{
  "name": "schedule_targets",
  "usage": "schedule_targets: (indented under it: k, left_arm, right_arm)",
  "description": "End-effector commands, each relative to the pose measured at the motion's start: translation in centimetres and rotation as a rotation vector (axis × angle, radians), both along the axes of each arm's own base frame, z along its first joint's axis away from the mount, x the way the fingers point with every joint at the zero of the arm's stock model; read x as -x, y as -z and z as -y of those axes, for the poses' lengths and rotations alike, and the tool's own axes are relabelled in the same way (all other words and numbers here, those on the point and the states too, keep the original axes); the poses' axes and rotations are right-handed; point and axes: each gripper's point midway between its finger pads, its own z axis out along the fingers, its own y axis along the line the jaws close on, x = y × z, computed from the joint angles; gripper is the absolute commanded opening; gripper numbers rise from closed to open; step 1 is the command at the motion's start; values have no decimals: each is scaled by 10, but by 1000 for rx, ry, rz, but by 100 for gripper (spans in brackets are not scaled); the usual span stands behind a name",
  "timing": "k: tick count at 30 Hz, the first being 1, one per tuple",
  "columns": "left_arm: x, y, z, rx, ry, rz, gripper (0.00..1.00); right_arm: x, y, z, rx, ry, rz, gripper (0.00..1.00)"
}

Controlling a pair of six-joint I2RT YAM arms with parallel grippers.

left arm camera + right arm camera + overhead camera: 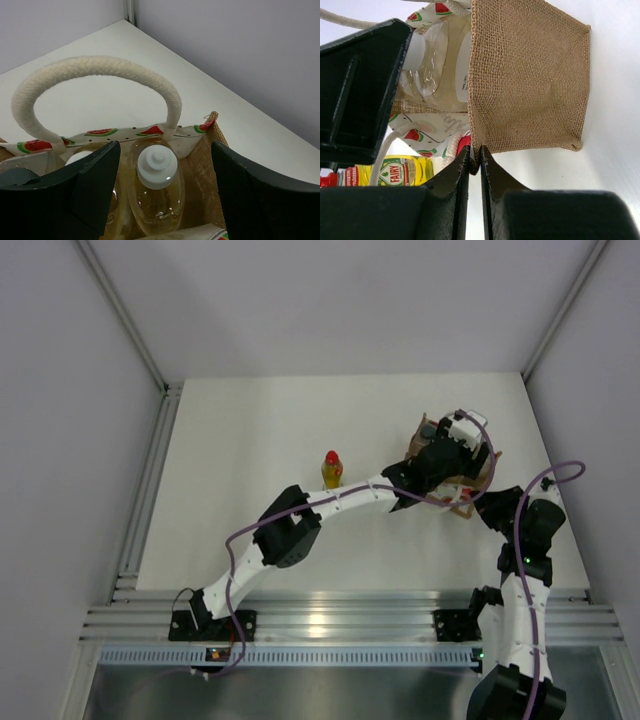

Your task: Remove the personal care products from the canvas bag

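The canvas bag (530,85) sat at the far right of the white worktop (250,440), its mouth open. The left arm reached right across to it, and the left gripper (164,150) hung over that mouth with its jaws spread wide, gripping nothing. A white-capped amber bottle (157,169) stood inside the bag in the gap between the jaws, touching neither finger. A second white cap (76,159) peeked out beside it, half hidden behind the left-hand finger. The pale rope handle (100,67) arched upright just beyond them, over the watermelon-print lining. On the near side, the right gripper (475,159) was pinched tight on the bag's burlap edge at a corner, jaws nearly together with only the cloth between. Out of the bag and well to its left, near the middle of the worktop, the red-capped yellow bottle (331,471) stood upright on its own.
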Motion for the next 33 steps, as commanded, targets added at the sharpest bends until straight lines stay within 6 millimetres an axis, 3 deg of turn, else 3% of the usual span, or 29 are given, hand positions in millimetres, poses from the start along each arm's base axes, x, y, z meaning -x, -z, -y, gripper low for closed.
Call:
schedule_targets:
  k: [1, 9, 16, 24, 28, 33]
  left_arm:
    - [3, -4, -7, -8, -40, -12, 78]
    - [1, -14, -23, 5, -122, -52, 78]
    - [-3, -9, -15, -13, -108, -30, 74]
    - [-6, 0, -8, -37, -102, -23, 29]
    - [-4, 0, -6, -34, -87, -26, 0]
    - [-1, -12, -2, -18, -60, -15, 0]
  right_arm:
    - [5, 0, -6, -6, -37, -17, 10]
    - [5, -1, -6, -4, -36, -14, 10]
    - [5, -4, -6, -4, -38, -10, 10]
    - [5, -5, -5, -1, -36, -12, 10]
    - [4, -4, -5, -4, -34, -16, 10]
    - [4, -4, -4, 0, -29, -18, 10]
